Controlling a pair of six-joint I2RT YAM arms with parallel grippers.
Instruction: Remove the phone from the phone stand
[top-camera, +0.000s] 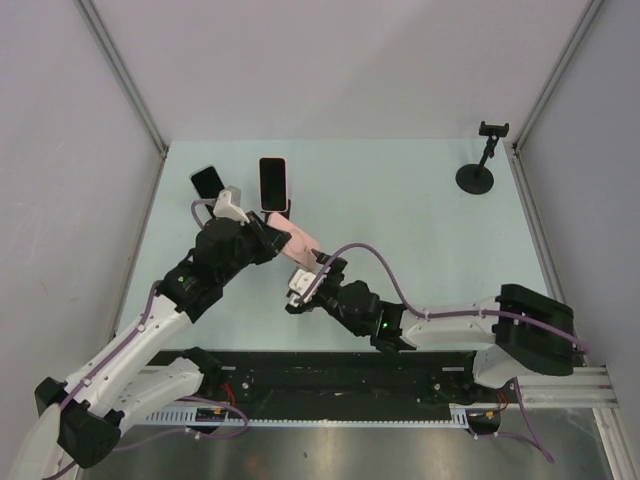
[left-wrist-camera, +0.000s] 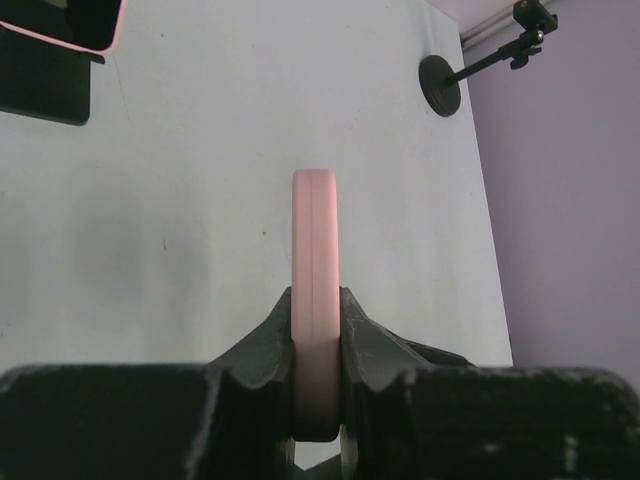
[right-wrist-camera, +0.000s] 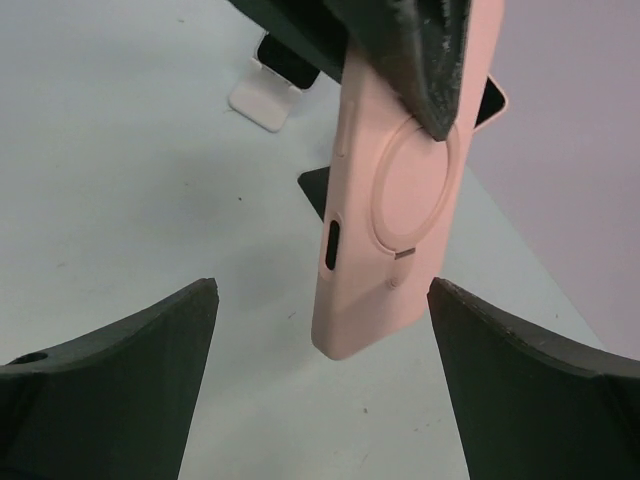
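Left gripper (left-wrist-camera: 316, 330) is clamped on the pink phone (left-wrist-camera: 316, 240), with its fingers (left-wrist-camera: 262, 345) pressing both faces near one end. The phone is held off the table (left-wrist-camera: 200, 200), clear of every stand. Right gripper (right-wrist-camera: 322, 292) is spread wide and holds nothing; its jaws flank the phone's free end without contact. Beyond the grippers, a black stand (top-camera: 279, 209) carries a second phone (top-camera: 272, 182). A white stand (top-camera: 229, 204) sits just left of it.

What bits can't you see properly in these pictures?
Screen of the pink phone: left wrist view shows only its edge, right wrist view only its back.
The other phone: cut off by the left wrist view's top edge.
Clamp on the black stand: too small in the top view.
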